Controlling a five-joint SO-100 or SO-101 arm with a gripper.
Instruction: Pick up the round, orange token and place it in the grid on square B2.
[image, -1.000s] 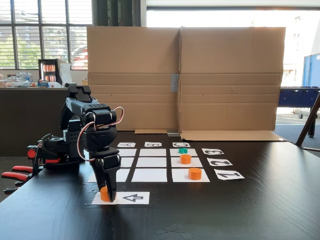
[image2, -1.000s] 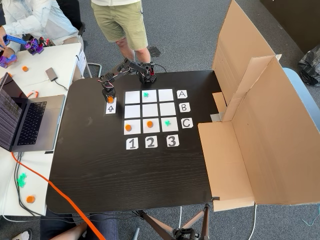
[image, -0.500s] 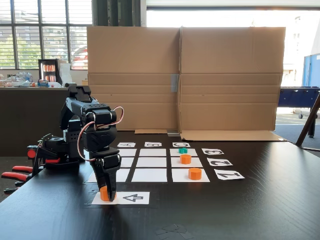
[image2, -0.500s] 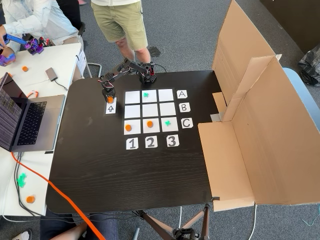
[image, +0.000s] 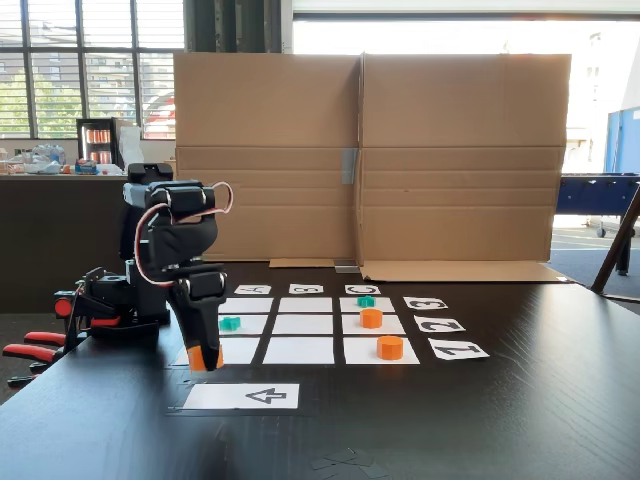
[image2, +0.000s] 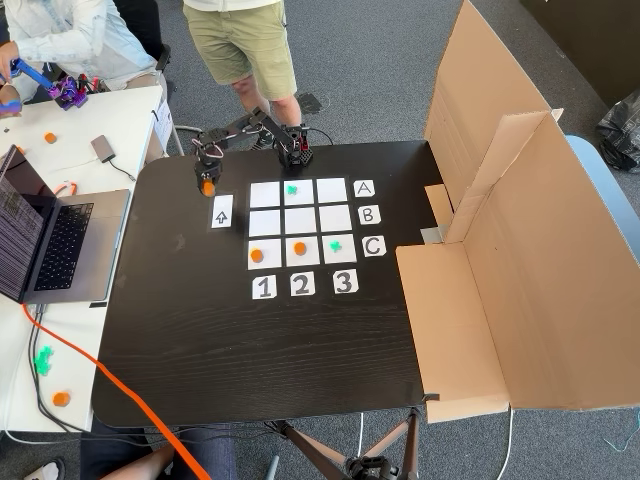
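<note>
Cardboard screen is standing along the far edge of the black table, well behind the grid. Two other orange tokens are sitting in the grid's C row, one in C1 and one in C2, with a teal token in C3 and another teal token in A2. Square B2 is lying bare, nothing on it. Arrow card is lying just in front of the grid in the low fixed view, also bare. Label cards are edging the grid. Laptop is sitting on a side table, and a person in shorts is standing behind the robot.

Gripper is pointing down with its fingers clamped on the round, orange token, which is hanging clear of the table above the arrow card's left end. In the high fixed view the gripper and token are showing beside the arrow card, off the grid.

Arm is arching up from its base at the table's left edge, elbow high, forearm angling down toward the token.
</note>
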